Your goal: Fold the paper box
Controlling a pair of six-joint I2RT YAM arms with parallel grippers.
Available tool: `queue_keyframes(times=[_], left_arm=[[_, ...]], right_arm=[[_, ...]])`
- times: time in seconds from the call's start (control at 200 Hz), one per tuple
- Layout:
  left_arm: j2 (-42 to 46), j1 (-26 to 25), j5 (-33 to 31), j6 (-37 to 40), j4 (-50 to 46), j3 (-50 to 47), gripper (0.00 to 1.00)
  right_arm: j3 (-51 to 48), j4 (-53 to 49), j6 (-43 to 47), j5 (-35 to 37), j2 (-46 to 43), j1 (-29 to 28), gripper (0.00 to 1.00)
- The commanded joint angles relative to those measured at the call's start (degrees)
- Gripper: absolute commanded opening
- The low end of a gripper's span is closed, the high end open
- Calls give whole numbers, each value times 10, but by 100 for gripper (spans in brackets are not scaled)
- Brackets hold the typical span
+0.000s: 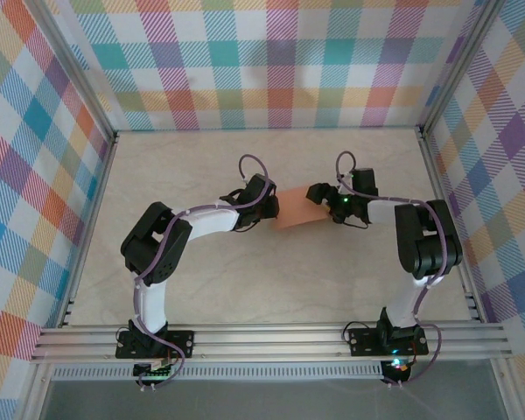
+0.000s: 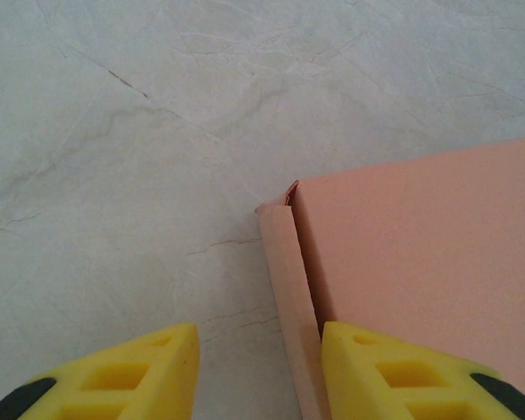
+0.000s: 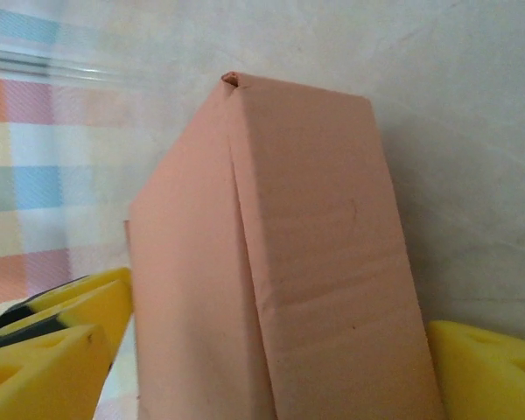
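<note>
The paper box [image 1: 297, 212] sits just past the table's [image 1: 201, 289] centre toward 1 o'clock, with its long axis running 9 to 3 o'clock. The right gripper [image 1: 331, 207] is open around its 3 o'clock end. The left gripper [image 1: 269, 206], jaws apart, straddles a thin side flap [image 2: 284, 289] at 9 o'clock. Bare tabletop surrounds them, and the plaid walls [image 1: 280, 61] stand well apart. The box's inside is hidden.

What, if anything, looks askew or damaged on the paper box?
On the paper box, the side flap sits slightly proud, leaving a small open gap at the corner; faint creases cross one panel. Nothing else.
</note>
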State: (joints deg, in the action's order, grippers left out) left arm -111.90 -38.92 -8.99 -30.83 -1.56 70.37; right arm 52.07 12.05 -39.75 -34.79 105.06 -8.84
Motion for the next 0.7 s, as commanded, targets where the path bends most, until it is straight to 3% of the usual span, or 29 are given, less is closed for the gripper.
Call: queue_keyframes(times=[0.0,0.41,0.7], left_arm=[[-6,1,5,4,-46,-17,41],[17,1,18,15,-44,-18,42],[65,1,21,40,-39,-29,54]], right_arm=[[-9,80,-27,-106,24,4,88],[3,70,-42,-137,38,8,59],[-7,77,-59,-132,31,15,49]])
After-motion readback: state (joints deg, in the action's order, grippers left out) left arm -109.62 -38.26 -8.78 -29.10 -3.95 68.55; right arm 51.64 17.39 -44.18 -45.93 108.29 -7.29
